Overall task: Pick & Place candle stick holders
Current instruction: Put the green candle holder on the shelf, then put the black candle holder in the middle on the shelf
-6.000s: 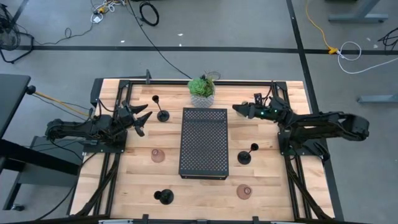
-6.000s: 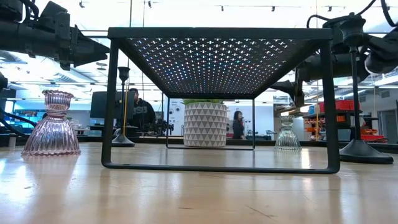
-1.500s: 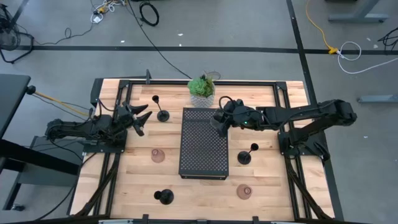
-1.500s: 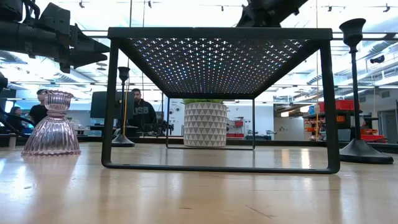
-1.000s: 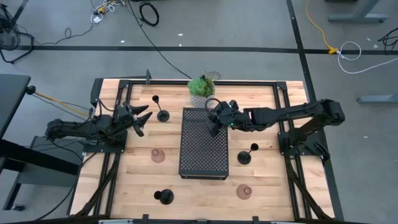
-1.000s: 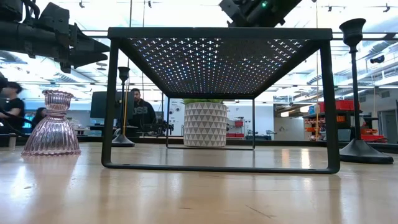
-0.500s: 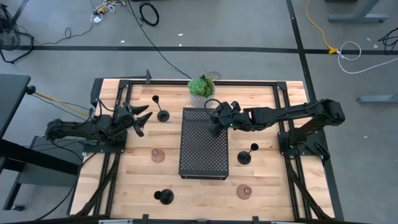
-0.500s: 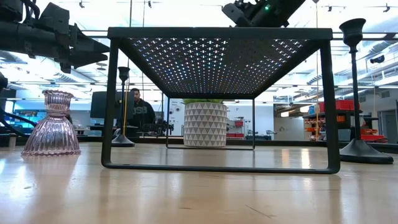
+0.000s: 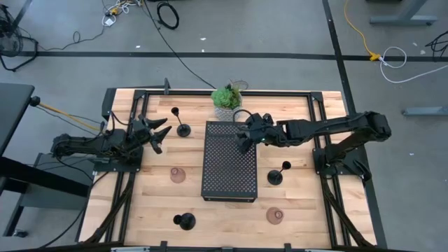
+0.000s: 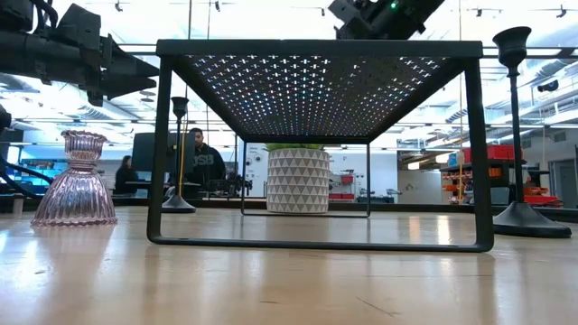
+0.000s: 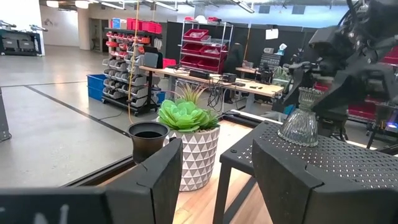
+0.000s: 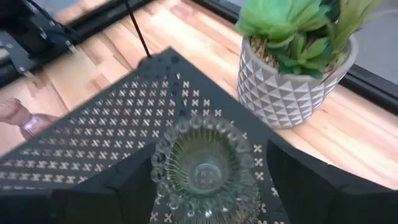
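Observation:
The clear glass cup [image 12: 205, 165] stands upright on its base on the black perforated tray [image 9: 227, 175], near the tray's far right corner; it also shows in the left wrist view [image 11: 303, 123]. My right gripper [image 12: 208, 186] is open above it, slanting down, with a finger on either side of the cup. Three black thin-stemmed holders [image 9: 183, 129] [image 9: 276, 176] [image 9: 185, 222] and two pinkish cups [image 9: 178, 174] [image 9: 275, 215] stand on the table. My left gripper [image 9: 162, 131] waits open and empty at the table's left, near the far-left black holder [image 11: 148, 134].
A green potted plant [image 9: 227, 101] stands just beyond the tray's far end, close to my right gripper. The tray is a raised stand on thin legs [image 10: 161, 144]. Black frame rails run along the table's edges [image 9: 210, 90]. People show in the room behind [image 10: 200, 158].
My right gripper has moved inward from the table's right side and is now over the tray's far right corner.

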Controlling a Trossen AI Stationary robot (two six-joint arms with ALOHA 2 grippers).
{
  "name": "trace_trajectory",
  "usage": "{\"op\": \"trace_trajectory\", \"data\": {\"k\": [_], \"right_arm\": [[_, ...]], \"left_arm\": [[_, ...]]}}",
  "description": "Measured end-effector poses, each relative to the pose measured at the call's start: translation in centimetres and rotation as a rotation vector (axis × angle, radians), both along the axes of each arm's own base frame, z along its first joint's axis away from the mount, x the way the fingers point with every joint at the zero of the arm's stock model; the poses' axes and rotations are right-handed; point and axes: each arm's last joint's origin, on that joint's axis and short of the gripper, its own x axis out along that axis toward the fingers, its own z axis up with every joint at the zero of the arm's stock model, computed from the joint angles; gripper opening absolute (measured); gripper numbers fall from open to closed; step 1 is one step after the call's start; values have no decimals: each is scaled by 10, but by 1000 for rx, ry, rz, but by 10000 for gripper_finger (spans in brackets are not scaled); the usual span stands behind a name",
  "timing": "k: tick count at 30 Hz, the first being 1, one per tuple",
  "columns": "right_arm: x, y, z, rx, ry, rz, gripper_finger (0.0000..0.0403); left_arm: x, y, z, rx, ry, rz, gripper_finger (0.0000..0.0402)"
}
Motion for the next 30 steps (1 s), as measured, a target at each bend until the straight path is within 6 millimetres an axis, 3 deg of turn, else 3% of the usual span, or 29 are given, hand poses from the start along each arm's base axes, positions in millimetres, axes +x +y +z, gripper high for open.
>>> {"op": "trace_trajectory", "data": {"k": [9,15,20,30], "right_arm": [[-31,-1,28,2,-16,23,234],[-54,3,51,114,-106,113,211],[-70,10,50,258,-41,174,197],[-118,38,53,729,158,266,151]], "left_arm": [[0,0,0,0,0,0,197],[0,0,0,1,1,0,197],[0,0,0,0,1,0,197],[0,0,0,2,1,0,197]]}}
